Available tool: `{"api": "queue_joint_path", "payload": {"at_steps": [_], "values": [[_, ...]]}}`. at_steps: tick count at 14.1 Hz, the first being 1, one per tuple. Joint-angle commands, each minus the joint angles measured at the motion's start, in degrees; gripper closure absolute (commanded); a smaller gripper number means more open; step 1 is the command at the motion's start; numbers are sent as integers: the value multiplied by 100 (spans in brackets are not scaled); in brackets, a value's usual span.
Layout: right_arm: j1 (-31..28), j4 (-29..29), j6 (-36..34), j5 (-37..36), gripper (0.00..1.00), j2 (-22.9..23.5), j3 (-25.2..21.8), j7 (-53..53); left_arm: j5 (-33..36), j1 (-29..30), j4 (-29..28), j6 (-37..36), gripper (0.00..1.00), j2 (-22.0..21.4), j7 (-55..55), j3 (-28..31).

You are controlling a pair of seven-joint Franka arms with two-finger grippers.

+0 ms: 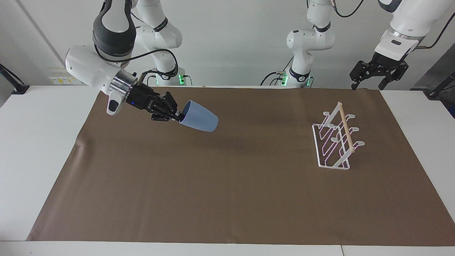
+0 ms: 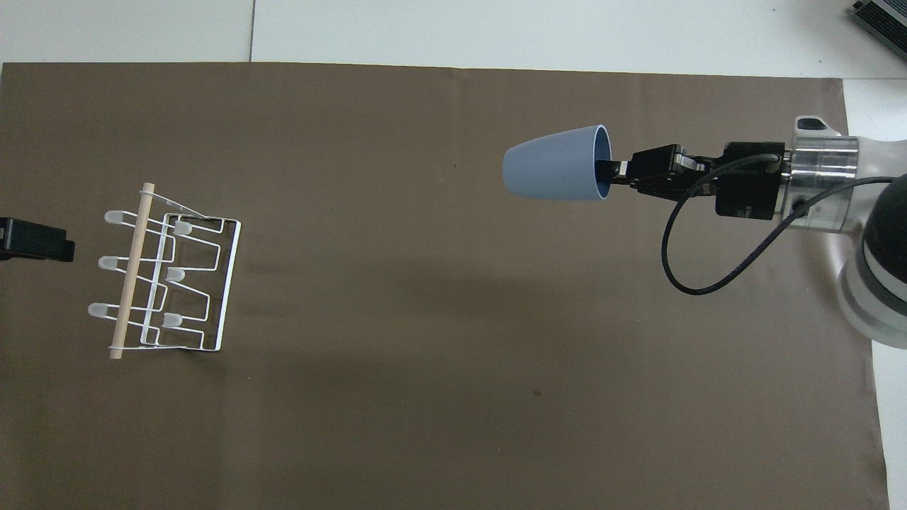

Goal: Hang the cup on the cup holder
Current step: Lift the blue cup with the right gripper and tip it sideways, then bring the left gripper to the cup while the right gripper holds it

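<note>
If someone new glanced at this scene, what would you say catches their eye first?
The light-blue cup stands out, held in the air on its side by the right gripper, which is shut on its rim, over the brown mat toward the right arm's end. Next comes the white wire cup holder, standing empty toward the left arm's end, with the open left gripper waiting above the mat's edge near it.
</note>
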Motion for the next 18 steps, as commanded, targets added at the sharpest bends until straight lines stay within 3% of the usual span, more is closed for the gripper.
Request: {"api": "queue_joint_path", "payload": {"at_steps": [1,9,11,14,18], "values": [[7,-485,-58,621,100,-350,232,99,-110,-56,-147,297,0,-112,40,4],[578,-1065,4,2431,100,-544,233,213,-1217,-328,-366,738,0,-121,2209,-48],[658,-1197,21,2547,100,-544,233,205,-1411,-696,-489,1088,0,-121,2850,-57],[684,-1312,12,2547,100,-588,233,205,-1744,-1312,-639,1344,0,-156,2967,-57],[746,-1365,30,2547,100,-605,224,205,-2168,-1760,-639,1738,0,-148,3615,-57]]}}
